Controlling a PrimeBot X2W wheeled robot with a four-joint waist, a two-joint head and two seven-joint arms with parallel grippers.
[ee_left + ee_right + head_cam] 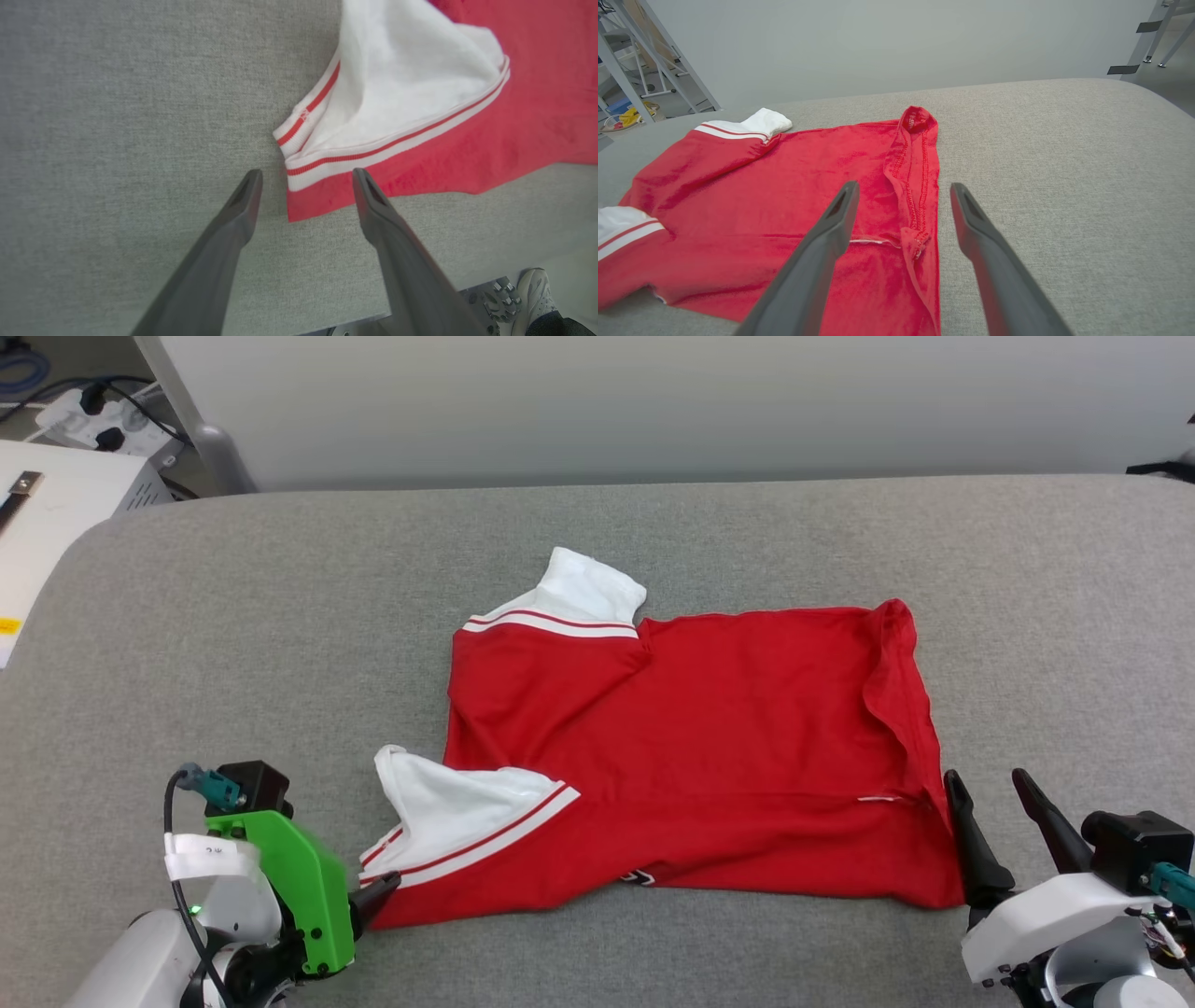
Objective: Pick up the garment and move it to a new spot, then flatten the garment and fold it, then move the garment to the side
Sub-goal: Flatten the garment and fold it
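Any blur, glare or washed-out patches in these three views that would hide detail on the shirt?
Head view: even, soft light, no glare; the garment is sharp, with faint shadows at its folds. Left wrist view: fairly sharp overall, the white sleeve not washed out, the weave showing clearly. Right wrist view: hem stitching crisp, the right gripper blurred close to the lens.

The left gripper has two long dark grey fingers tapering to slim tips, each with a shallow slot near the end; its wrist carries a bright green bracket, a black camera block with a teal plug, a black cable, a white tape band and a tiny green light. The right gripper has the same dark fingers on a glossy white shell; its wrist bears another black block, a teal connector and thin coloured wires.
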